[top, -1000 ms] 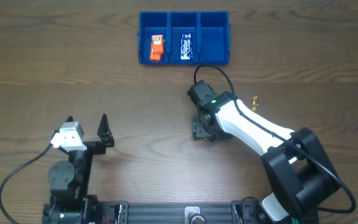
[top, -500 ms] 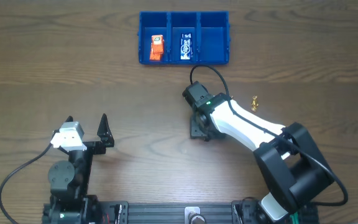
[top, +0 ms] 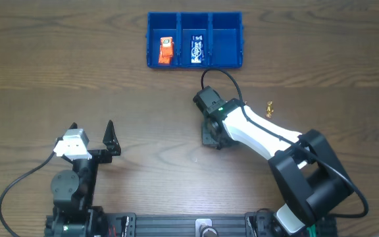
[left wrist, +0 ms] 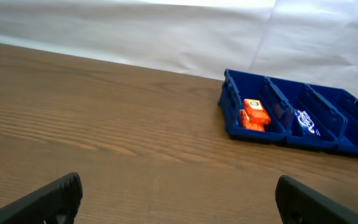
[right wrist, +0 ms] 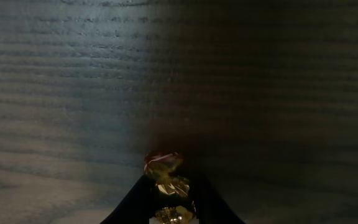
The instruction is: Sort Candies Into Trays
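Observation:
The blue three-compartment tray (top: 226, 49) stands at the far middle of the table. An orange candy (top: 166, 51) lies in its left compartment and a blue candy (top: 198, 50) in the middle one; the right one is bare. My right gripper (top: 211, 137) points down at the table centre, shut on a gold-wrapped candy (right wrist: 165, 177) just above the wood. A second gold candy (top: 270, 108) lies on the table to the right of that arm. My left gripper (top: 92, 128) stands open at the near left, holding nothing, facing the tray (left wrist: 253, 132).
Bare wooden table (top: 77, 72) surrounds the tray on all sides. The right arm's black cable (top: 217, 74) loops up toward the tray's front edge. A white backdrop (left wrist: 135, 31) stands beyond the table's far edge.
The right gripper shifted a little to the left a second ago, then closed on the gold candy. The left arm has not moved.

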Available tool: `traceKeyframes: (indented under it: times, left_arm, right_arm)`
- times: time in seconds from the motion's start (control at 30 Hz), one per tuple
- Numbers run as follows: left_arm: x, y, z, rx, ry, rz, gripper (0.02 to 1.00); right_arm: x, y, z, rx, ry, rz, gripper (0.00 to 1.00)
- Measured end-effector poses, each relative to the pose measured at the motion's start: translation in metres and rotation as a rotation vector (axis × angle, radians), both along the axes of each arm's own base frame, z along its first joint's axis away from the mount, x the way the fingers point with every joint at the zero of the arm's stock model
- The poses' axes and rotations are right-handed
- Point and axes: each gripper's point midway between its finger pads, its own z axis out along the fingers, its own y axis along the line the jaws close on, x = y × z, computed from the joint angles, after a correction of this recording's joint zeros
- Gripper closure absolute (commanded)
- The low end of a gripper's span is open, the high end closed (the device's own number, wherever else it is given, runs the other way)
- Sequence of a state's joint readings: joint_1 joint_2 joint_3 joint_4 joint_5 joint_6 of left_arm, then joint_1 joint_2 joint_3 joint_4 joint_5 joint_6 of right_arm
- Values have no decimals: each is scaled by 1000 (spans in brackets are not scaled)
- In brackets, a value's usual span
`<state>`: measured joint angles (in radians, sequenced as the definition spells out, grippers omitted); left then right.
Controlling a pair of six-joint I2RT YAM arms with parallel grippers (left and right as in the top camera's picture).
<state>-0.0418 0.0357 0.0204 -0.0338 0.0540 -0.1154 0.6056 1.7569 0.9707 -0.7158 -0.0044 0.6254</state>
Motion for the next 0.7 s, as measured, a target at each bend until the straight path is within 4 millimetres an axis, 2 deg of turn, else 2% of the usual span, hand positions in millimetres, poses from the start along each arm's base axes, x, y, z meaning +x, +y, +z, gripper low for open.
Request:
traceKeyframes:
  times: [0.07,0.13,0.2,0.23,0.27,0.3,0.33,0.37,0.4,0.43,0.5,0.53,0.6,0.7]
  left_arm:
    - [0,0,0,0,0,0,23]
    - [0,0,0,0,0,0,20]
    - [0,0,0,0,0,0,20]
    - [0,0,0,0,0,0,20]
    - [0,0,0,0,0,0,20]
    - [0,0,0,0,0,-1,20]
    - [0,0,0,0,0,0,20]
    - [0,0,0,-1,0,0,20]
    - [0,0,0,0,0,0,20]
    - [0,0,0,0,0,0,23]
    - [0,0,0,0,0,0,20]
    - [0,0,0,0,0,0,20]
    - [0,0,0,0,0,0,20]
    - [0,0,0,0,0,0,20]
  right_arm:
    - [2,0,8,13,-21,-2,805]
    - [9,-3,36,44,-86,-17,812]
    - [34,-14,102,80,-234,-60,838]
    - [72,-20,162,121,-396,-100,838]
    - [98,-29,204,129,-495,-116,833]
    - [124,-34,236,138,-582,-132,831]
    - [150,-40,259,127,-642,-132,818]
    - [177,-43,273,112,-684,-128,812]
    - [201,-44,275,94,-703,-119,807]
    - [223,-45,269,76,-706,-111,807]
    - [253,-46,239,40,-675,-98,803]
    - [270,-46,207,18,-640,-85,796]
    - [279,-49,167,-11,-574,-71,794]
    - [285,-50,140,-26,-537,-64,761]
